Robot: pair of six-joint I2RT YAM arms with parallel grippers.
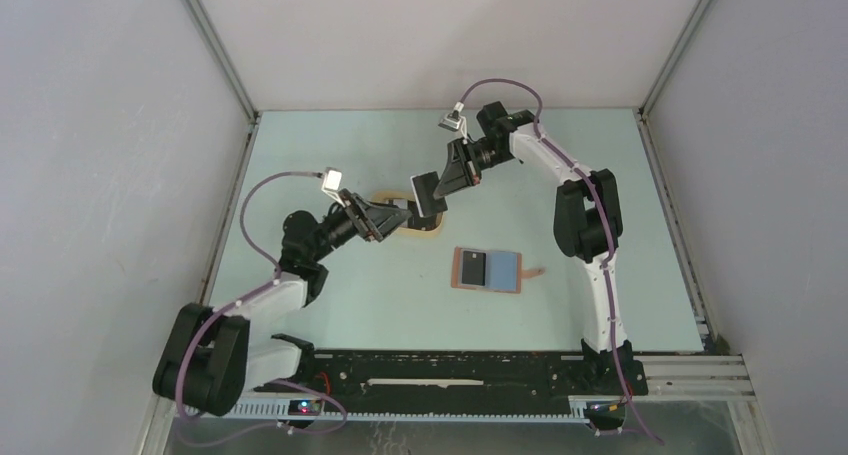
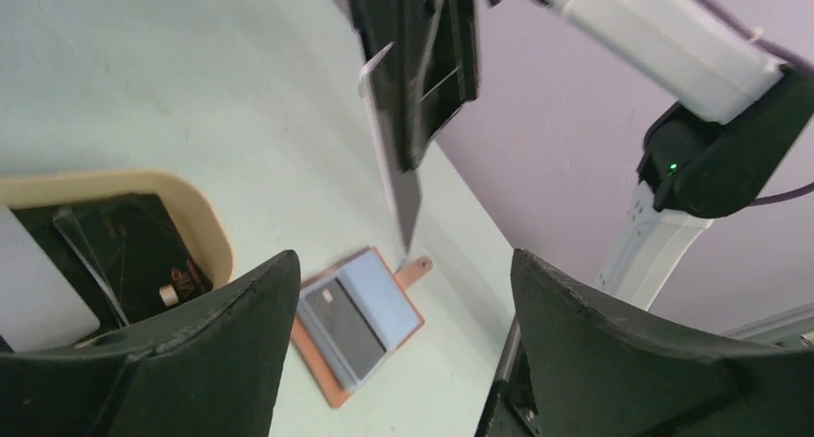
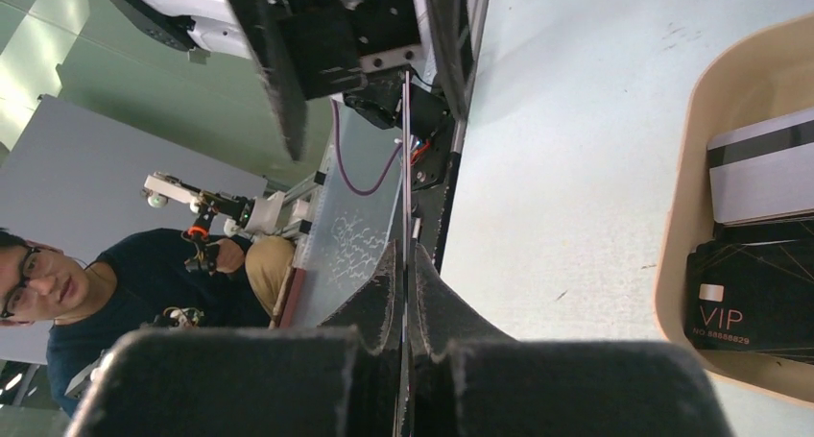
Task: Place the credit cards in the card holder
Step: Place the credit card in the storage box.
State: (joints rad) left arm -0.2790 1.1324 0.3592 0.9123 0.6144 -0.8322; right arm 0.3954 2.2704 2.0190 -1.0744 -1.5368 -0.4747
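My right gripper (image 1: pixel 438 191) is shut on a greyish credit card (image 2: pixel 392 158) that hangs in the air above the table, over the tray's right end. In the right wrist view that card (image 3: pixel 405 158) shows edge-on between the closed fingers (image 3: pixel 384 283). My left gripper (image 2: pixel 403 259) moves open toward the card, with nothing between its fingers. The card holder (image 1: pixel 488 270) lies open on the table, and a dark card (image 2: pixel 347 329) sits in one light blue pocket (image 2: pixel 386 288). More cards lie in the tray: a black one (image 2: pixel 134 245), a whitish one (image 2: pixel 38 283).
An oval beige tray (image 1: pixel 428 231) sits on the table left of the card holder, under both grippers. It holds a black VIP card (image 3: pixel 758 307) and a grey striped card (image 3: pixel 768 173). A person sits beyond the near edge.
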